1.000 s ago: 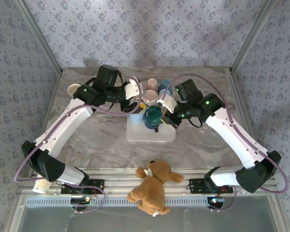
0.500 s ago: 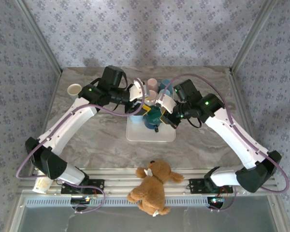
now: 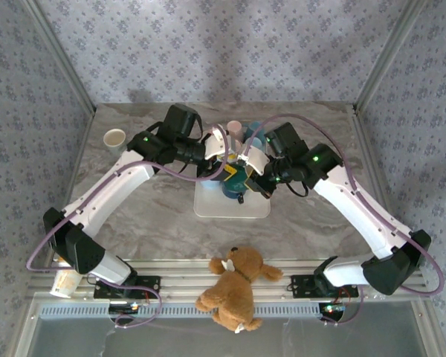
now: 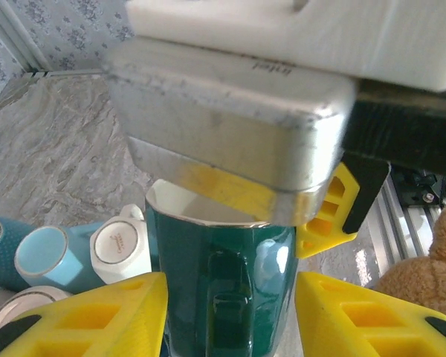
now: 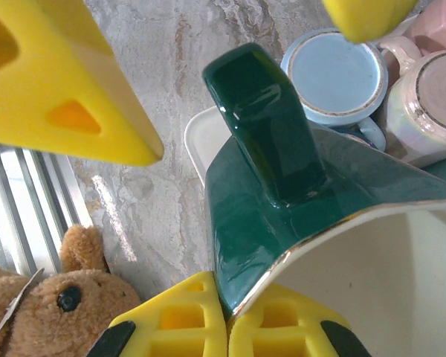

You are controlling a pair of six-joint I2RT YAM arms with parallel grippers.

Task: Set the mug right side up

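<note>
— Pinching the mug by its rim, is it, that right claw?
— Yes. Its two fingers are nearly together with the mug's wall caught between them, one inside the mouth, one outside. The handle stands just past the fingertips.
— And the left claw?
— Half open, gripping nothing. The mug sits between its fingers, handle turned toward its camera, rim on the far side, where the right claw comes in. From the right wrist, bare table shows between one left finger and the mug.
— What's under them?
— A white tray, below both claws. Whether the mug touches it I can't tell.
— And farther out?
— Beyond the mug from the right claw, a pale blue cup and a pink cup stand side by side, on the tray. Off to that claw's side, at the table's edge, lies a bear.
</note>
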